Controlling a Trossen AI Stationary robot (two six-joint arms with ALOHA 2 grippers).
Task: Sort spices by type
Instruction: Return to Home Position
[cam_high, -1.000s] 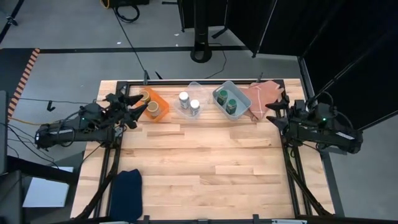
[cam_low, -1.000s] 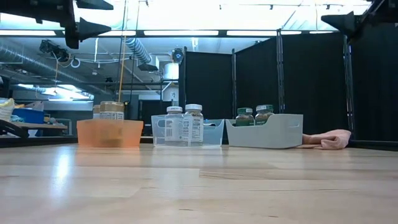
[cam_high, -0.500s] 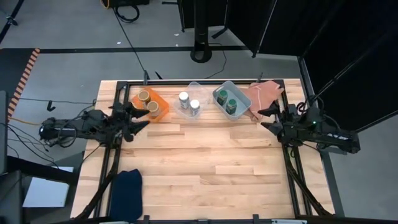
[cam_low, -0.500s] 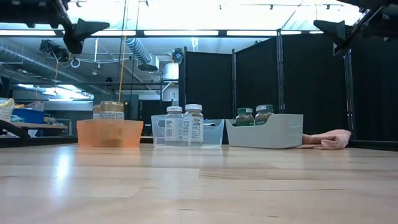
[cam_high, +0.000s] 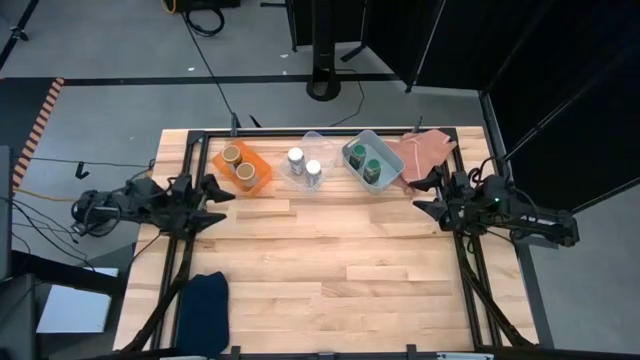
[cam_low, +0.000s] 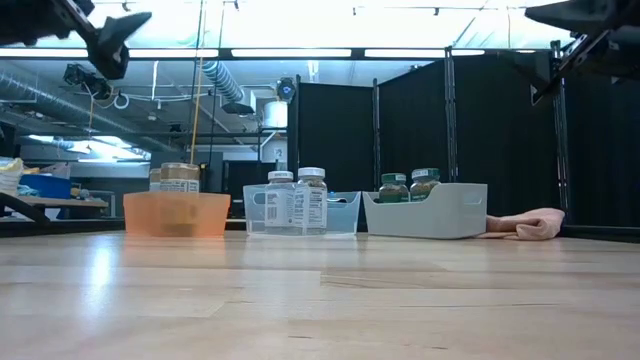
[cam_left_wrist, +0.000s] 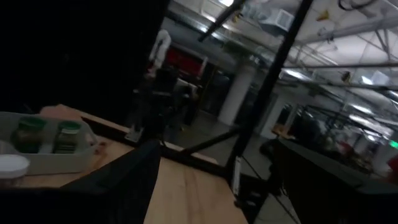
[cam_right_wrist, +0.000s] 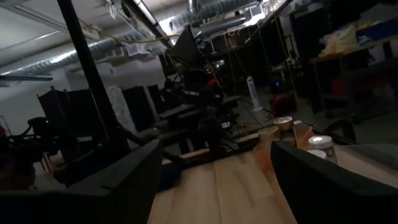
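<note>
Six jars are already sorted in three trays along the far side of the bench (cam_high: 330, 250). The two tan-topped jars (cam_high: 231, 154) stand in the orange tray (cam_low: 177, 214) on the left. The two white-lidded jars (cam_high: 295, 155) stand in the clear tray (cam_low: 340, 212) in the middle, and the two green-lidded jars (cam_high: 373, 166) in the grey-blue tray (cam_low: 425, 212) on the right. All stand upright.

The left tool (cam_high: 218, 199) hangs high over the left edge of the bench, near the orange tray. Its fingers are spread wide and carry nothing. The right tool (cam_high: 422, 192) hangs high over the right edge, near the grey-blue tray and the pink cloth (cam_high: 428, 150), also wide open and empty.

I think little can go wrong now. The main danger is an arm that drops low or swings toward the far side while it goes home. An open finger could then catch a tray rim and push the tray. It could also knock over a jar, because the jars rise above the low tray walls. The right tool could also drag the cloth.
</note>
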